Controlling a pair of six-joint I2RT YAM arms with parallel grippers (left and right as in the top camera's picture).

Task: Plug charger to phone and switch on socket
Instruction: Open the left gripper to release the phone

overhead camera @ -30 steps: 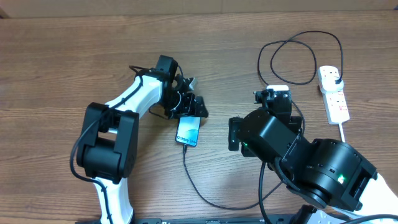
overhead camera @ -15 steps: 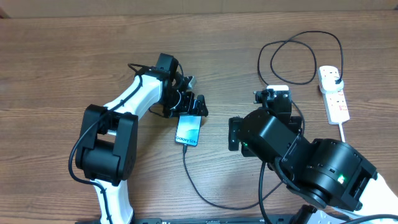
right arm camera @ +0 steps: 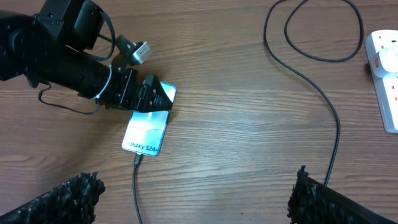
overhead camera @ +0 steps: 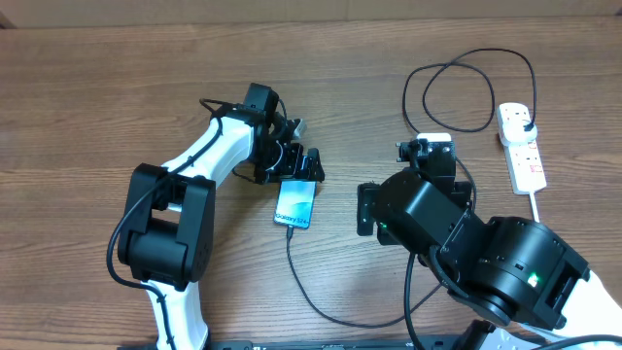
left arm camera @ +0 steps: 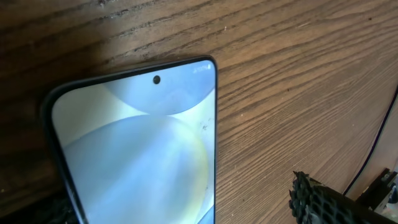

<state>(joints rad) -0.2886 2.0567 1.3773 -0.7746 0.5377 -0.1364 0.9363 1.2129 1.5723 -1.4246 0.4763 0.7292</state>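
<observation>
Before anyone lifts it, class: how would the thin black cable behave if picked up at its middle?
Probably floppy: the cable lies in loose loops on the table, so it would likely sag on either side of the grip. It is likely light, being so thin. It appears plugged into the phone, so a pull may drag the phone along.

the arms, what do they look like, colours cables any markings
Both are black rounded joint housings joined by smooth white links. The left arm has thin black cables looping near its wrist; the left gripper is black. The right arm shows small green lights on its housings. The right gripper has black fingers with a knobbly texture. No lettering is legible.
</observation>
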